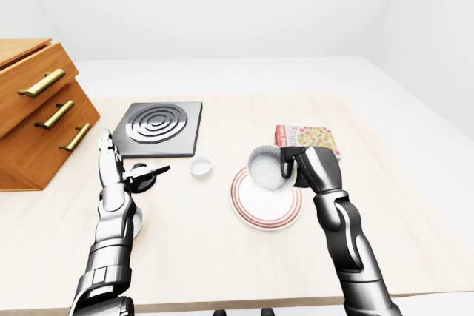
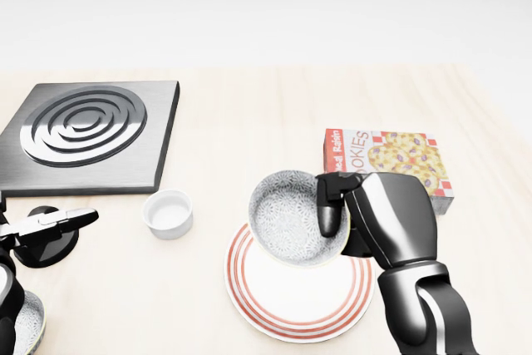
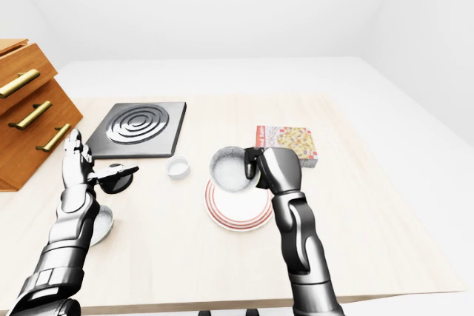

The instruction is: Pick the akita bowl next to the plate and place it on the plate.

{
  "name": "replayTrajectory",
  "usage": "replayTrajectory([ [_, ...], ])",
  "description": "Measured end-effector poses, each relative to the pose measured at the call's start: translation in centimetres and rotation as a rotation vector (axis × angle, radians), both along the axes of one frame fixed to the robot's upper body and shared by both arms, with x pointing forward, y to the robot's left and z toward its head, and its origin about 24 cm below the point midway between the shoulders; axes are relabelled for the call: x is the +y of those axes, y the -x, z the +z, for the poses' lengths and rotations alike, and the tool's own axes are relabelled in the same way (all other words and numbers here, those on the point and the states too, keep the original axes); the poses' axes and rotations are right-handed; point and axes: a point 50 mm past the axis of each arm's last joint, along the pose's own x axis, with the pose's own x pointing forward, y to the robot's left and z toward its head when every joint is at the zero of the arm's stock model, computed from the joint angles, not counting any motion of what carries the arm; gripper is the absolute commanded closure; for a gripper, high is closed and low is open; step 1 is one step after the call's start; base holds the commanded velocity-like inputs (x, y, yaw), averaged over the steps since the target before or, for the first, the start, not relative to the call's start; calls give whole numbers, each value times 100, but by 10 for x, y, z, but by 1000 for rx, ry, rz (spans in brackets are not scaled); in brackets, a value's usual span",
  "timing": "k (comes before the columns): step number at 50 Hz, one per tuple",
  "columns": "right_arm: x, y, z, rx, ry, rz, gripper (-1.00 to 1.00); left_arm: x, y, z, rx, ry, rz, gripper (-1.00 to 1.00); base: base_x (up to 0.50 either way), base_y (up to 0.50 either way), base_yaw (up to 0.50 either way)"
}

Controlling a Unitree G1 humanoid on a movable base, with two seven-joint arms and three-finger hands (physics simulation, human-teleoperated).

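Observation:
The akita bowl [image 2: 287,214], pale with a fine grey pattern inside, hangs tilted over the top-left part of the red-ringed plate [image 2: 299,309]. My right hand [image 2: 332,220] is shut on the bowl's right rim, thumb inside and fingers behind. In the left-eye view the bowl [image 1: 265,165] sits slightly above the plate [image 1: 266,209]; whether it touches the plate is unclear. At the left my left hand [image 1: 122,164] is open, fingers spread upward and thumb pointing right, holding nothing.
A small white cup [image 2: 168,213] stands left of the plate. A cookie box [image 2: 391,160] lies to its right, a black stove plate [image 2: 83,135] at upper left, a wooden drawer cabinet [image 1: 37,116] at far left. A dark round object [image 2: 46,245] and a second patterned bowl [image 2: 27,328] sit near my left arm.

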Motion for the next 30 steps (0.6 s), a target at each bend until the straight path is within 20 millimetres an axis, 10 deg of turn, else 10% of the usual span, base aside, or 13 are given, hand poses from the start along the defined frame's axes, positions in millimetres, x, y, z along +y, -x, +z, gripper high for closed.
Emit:
replayTrajectory([
  [30, -18, -4, -33, 181, 97, -38, 100, -1, 0, -3, 12, -1, 0, -100, 0, 0, 0],
])
